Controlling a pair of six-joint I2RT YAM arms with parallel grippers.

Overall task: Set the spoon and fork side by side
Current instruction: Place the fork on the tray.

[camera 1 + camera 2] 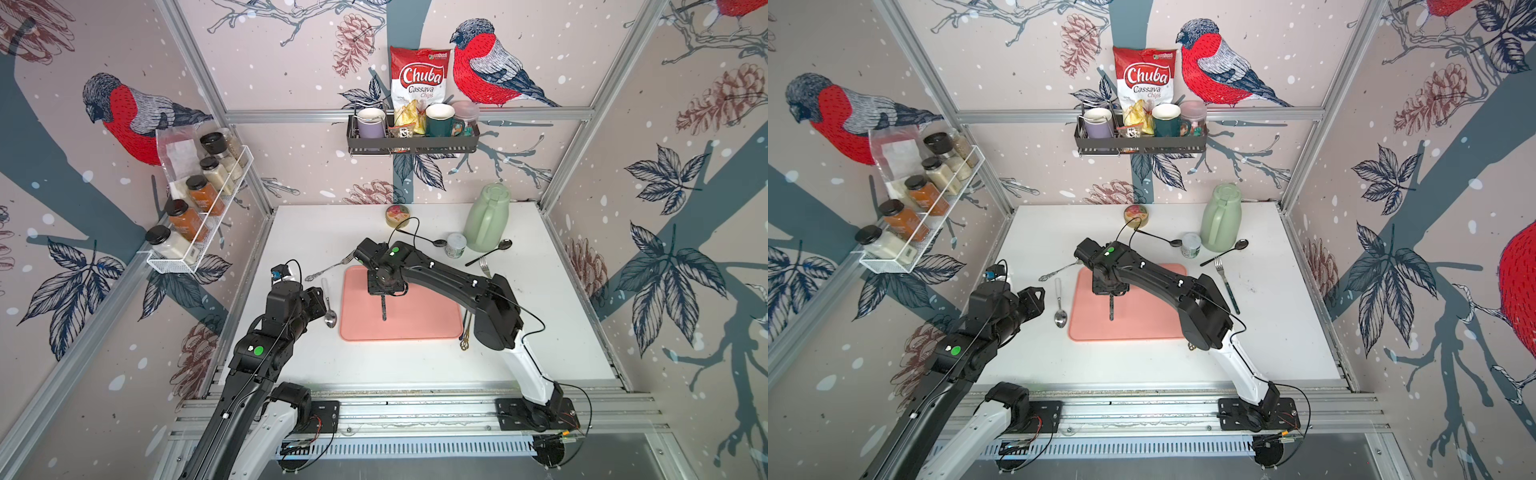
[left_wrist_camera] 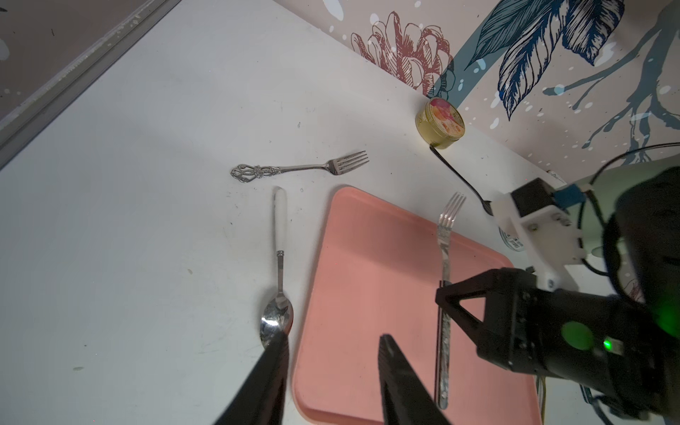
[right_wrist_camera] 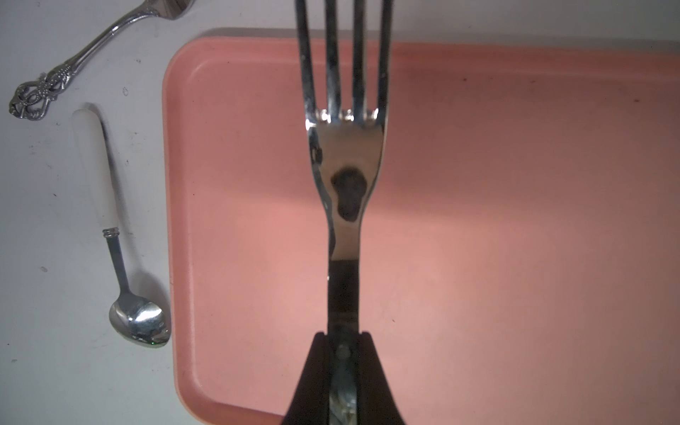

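From my remote desk, both top views showed the right gripper (image 1: 383, 296) clamped on a fork (image 1: 383, 309), holding it over the left half of the pink tray (image 1: 415, 324), its handle pointing toward the near edge. The white-handled spoon (image 1: 328, 305) lay on the table (image 1: 374, 357) just left of the tray, its bowl at the near end, with the left gripper (image 1: 1036, 297) just to its left. An ornate fork (image 1: 328, 270) lay beyond the far end of the spoon's handle.

My left wrist camera caught the left gripper's fingers (image 2: 274, 368) apart, one tip over the spoon's bowl and nothing between them. The held fork ran widthwise above the tray, tines toward the far side.

My right wrist camera showed both pads pinched on the fork's dark handle, the tines reaching past the tray's far rim; I could not tell whether the fork touched the tray
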